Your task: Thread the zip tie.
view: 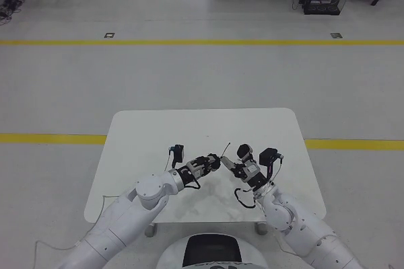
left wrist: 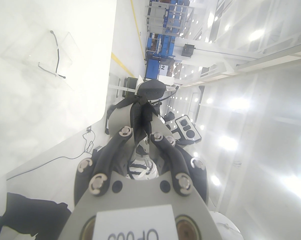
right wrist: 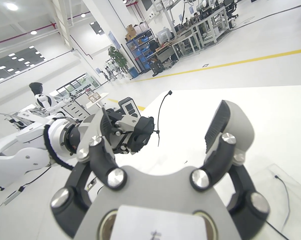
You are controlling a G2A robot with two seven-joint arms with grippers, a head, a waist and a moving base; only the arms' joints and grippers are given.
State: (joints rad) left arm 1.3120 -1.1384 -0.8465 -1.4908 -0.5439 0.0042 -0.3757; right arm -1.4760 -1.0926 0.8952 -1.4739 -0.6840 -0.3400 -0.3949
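Pinching the near-upright zip tie (right wrist: 160, 111), head end uppermost, the left gripper (right wrist: 152, 131); right gripper (right wrist: 163, 112) spread wide.

bright, washed-out, strong overhead glare

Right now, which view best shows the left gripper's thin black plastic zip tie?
Right wrist view: the thin black zip tie curves in full from the shut left gripper. Top view gives a sliver; left wrist view, mainly clamping fingers.
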